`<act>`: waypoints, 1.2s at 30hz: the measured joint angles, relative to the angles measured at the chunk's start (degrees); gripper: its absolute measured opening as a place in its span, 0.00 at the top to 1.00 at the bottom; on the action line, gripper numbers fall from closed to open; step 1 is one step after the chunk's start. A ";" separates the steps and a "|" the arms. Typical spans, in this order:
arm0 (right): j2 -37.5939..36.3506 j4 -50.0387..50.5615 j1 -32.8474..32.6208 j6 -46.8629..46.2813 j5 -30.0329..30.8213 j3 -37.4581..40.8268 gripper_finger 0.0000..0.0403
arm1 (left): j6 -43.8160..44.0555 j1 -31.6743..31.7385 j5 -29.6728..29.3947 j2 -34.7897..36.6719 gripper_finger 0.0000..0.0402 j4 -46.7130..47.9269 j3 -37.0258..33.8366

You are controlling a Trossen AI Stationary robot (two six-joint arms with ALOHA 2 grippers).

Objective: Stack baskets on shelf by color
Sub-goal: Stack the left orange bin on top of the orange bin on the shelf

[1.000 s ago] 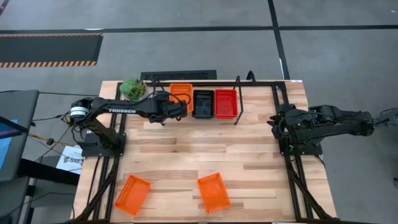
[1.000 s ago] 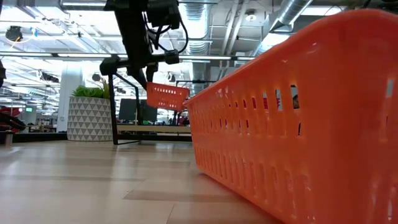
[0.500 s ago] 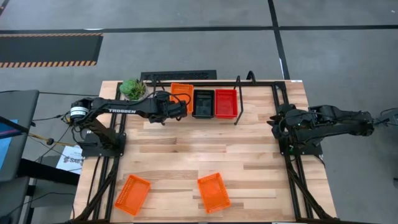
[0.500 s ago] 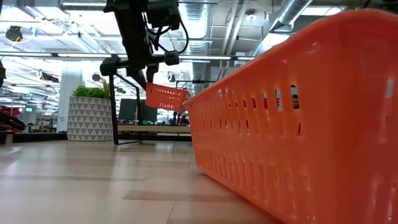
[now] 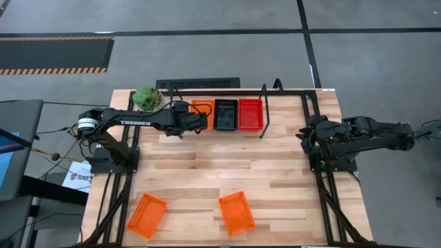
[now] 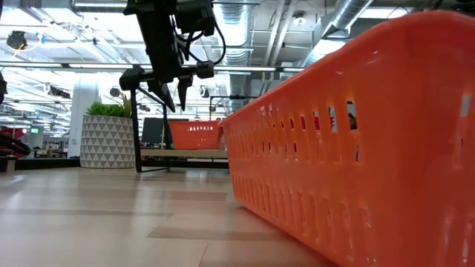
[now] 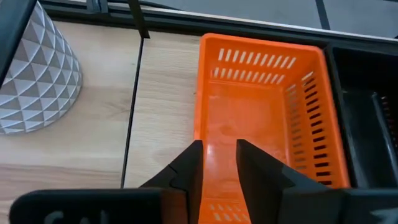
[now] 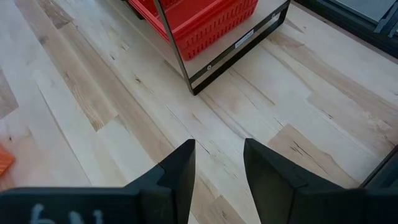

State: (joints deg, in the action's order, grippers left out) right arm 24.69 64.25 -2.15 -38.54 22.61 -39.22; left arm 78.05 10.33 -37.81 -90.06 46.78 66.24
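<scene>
On the shelf (image 5: 265, 110): one orange basket (image 5: 202, 107), a black stack (image 5: 225, 114), a red stack (image 5: 250, 114). Left hand (image 6: 172, 89) above it, parted, empty. Remaining on the desk (image 5: 207, 172): two orange baskets (image 5: 147, 215) (image 5: 236, 212). Right hand (image 8: 219, 163) idle, parted.

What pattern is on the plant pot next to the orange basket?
The plant pot is white with a raised triangle pattern, best seen in the left wrist view beside the orange basket.
</scene>
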 joint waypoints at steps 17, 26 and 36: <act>0.00 0.00 -0.01 0.00 0.00 0.00 0.60 | -6.45 -2.09 4.98 0.66 0.98 -21.78 0.70; -0.02 0.00 -0.02 0.00 0.00 0.00 0.60 | -3.40 -1.75 3.91 0.89 0.99 -14.89 0.76; -0.02 0.00 0.00 -0.02 0.00 0.00 0.60 | -1.34 -4.43 -2.26 6.78 1.00 -9.95 0.74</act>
State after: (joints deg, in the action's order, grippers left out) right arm 24.67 64.25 -2.15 -38.56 22.61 -39.22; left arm 76.71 5.89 -40.07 -83.28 36.83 66.98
